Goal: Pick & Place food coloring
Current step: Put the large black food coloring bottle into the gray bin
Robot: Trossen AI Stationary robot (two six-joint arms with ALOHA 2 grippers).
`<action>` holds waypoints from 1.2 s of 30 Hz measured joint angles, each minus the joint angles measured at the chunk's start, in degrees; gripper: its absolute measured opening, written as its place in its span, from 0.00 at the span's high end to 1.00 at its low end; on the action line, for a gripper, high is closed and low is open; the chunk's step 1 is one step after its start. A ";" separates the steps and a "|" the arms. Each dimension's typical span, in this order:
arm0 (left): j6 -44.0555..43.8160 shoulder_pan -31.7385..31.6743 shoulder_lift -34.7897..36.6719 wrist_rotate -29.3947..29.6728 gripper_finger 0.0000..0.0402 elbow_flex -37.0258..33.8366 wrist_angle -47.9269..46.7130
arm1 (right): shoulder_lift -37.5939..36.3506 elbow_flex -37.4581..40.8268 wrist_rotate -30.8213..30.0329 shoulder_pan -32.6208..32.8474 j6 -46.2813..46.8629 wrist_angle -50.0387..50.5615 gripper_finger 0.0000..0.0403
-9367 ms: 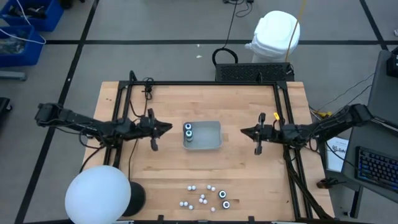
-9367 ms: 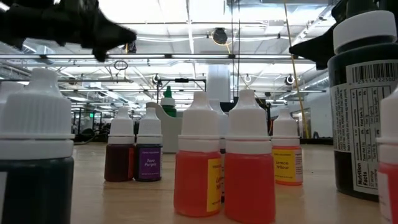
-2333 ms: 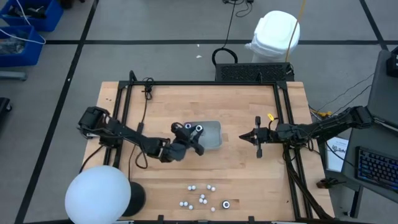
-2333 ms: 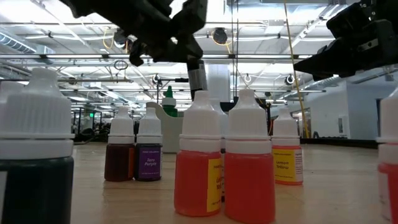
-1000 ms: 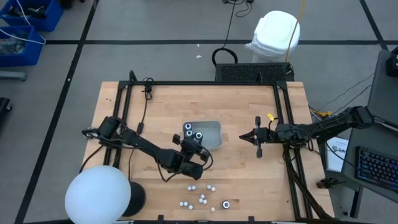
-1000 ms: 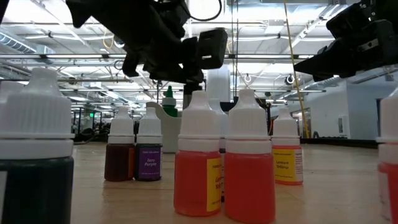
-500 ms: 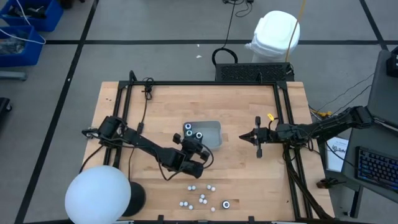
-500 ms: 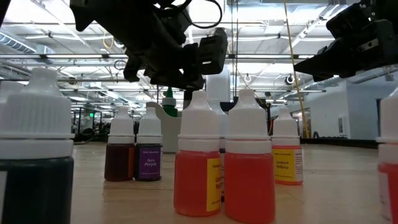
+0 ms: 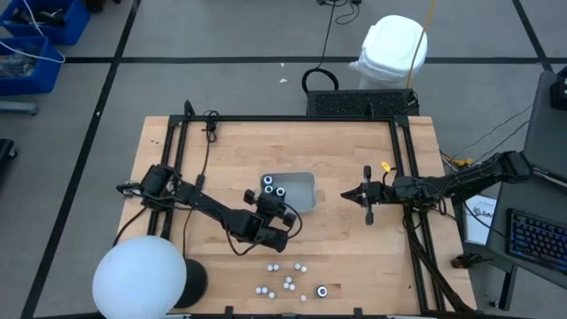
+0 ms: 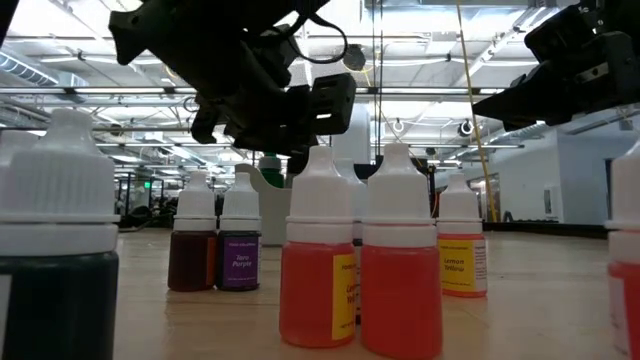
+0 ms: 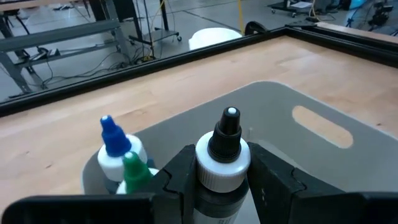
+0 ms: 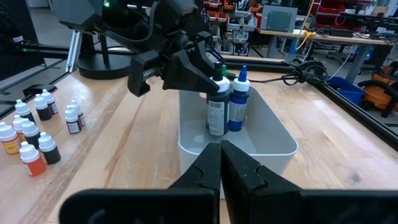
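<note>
The black-tipped food coloring bottle [image 11: 224, 163] sits clamped between the left gripper [image 11: 222, 180] fingers inside the grey tray [image 11: 323, 155], beside blue- and green-tipped bottles, so release looks next, while the right gripper [image 12: 220, 163], fingers together, waits nearby.

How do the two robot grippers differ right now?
The left gripper is clamped on a black-tipped bottle over the grey tray; the right gripper is shut on nothing. The left reaches to the table's middle; the right waits beside the tray. Both are dark and two-fingered.
</note>
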State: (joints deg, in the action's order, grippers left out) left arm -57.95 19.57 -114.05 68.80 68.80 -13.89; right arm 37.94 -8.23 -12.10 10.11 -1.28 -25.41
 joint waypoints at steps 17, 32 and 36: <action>1.77 -2.15 0.01 -5.78 0.51 -0.88 0.92 | 0.01 0.00 -0.02 0.00 -0.02 0.00 1.00; 15.00 -0.16 0.03 -5.76 0.46 -0.86 13.25 | 0.02 0.00 -0.02 0.00 -0.02 0.00 1.00; 19.89 0.56 0.32 -4.77 0.46 -0.84 18.20 | 0.02 0.00 -0.02 -0.02 -0.02 0.00 1.00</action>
State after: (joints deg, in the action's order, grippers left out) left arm -38.06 20.13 -113.72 64.03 67.96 4.31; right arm 37.95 -8.23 -12.12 10.09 -1.29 -25.41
